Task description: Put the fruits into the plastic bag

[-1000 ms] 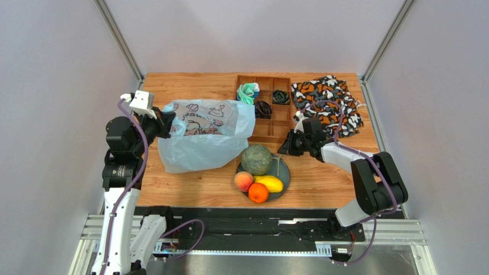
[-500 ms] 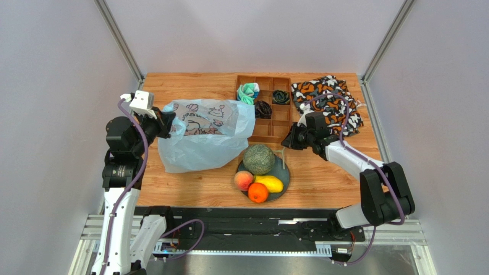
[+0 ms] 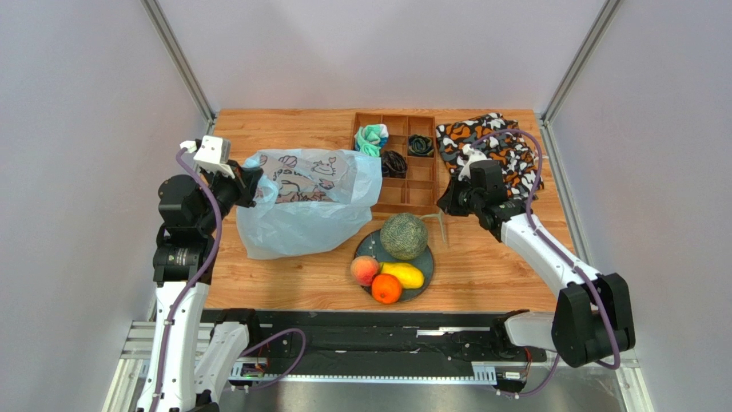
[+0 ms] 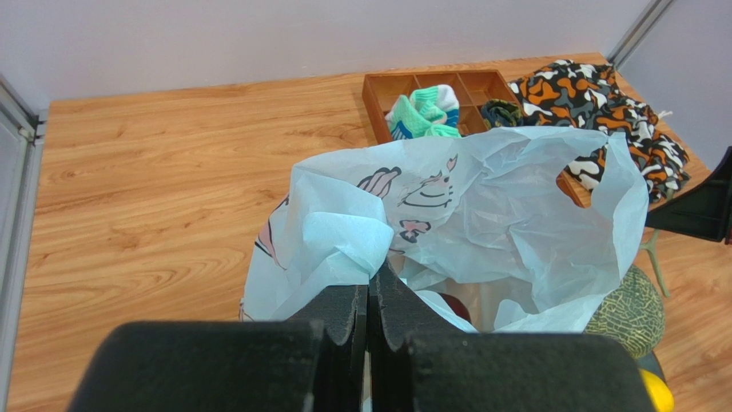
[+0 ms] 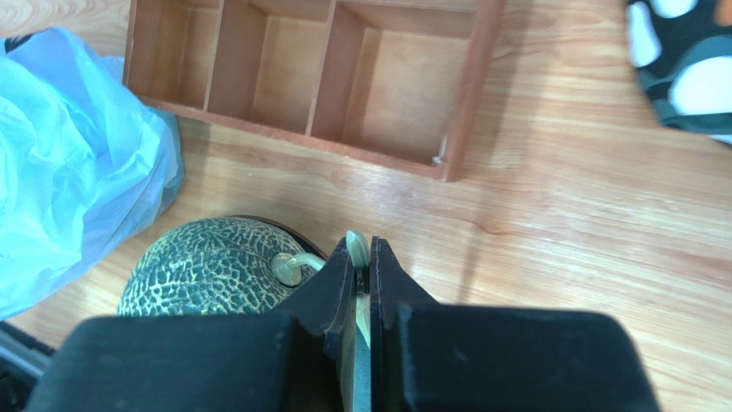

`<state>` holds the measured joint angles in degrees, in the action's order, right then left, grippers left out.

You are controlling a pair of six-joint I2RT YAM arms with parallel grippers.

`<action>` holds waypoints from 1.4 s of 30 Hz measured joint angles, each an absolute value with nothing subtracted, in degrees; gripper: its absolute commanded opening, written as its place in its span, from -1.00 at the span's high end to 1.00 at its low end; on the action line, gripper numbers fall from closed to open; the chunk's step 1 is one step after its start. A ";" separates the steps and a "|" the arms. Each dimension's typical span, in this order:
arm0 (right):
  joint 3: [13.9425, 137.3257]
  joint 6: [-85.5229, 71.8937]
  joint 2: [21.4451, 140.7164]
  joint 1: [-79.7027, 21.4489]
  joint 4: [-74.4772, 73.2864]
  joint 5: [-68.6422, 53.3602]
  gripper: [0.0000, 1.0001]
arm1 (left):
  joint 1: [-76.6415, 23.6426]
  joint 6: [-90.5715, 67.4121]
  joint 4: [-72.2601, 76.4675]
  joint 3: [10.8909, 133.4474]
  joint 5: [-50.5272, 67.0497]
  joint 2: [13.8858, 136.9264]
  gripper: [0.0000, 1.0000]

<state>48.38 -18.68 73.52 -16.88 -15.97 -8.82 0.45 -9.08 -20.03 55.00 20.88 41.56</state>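
Note:
The pale blue plastic bag (image 3: 305, 206) lies on the left of the table, its mouth facing up. My left gripper (image 3: 255, 185) is shut on its crumpled rim (image 4: 344, 245). A dark red fruit (image 4: 455, 305) shows inside the bag. My right gripper (image 3: 443, 210) is shut on the pale stem (image 5: 356, 249) of the netted melon (image 3: 404, 236), which hangs tilted over the dark plate (image 3: 426, 268). The melon also shows in the right wrist view (image 5: 215, 268). The peach (image 3: 364, 270), mango (image 3: 404, 275) and orange (image 3: 387, 289) lie on the plate.
A wooden compartment tray (image 3: 405, 184) holding small rolled cloth bundles stands behind the plate, close to the right gripper. An orange, black and white patterned cloth (image 3: 494, 153) lies at the back right. Grey walls close in both sides.
My right gripper has moved right and toward the back while shut on the stem. The melon has shifted right and up with it. The left arm and bag have not moved.

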 measured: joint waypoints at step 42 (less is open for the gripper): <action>68.05 -17.37 58.06 -24.32 -9.23 -0.27 1.00 | 0.45 -9.06 -20.01 55.00 20.84 41.30 1.00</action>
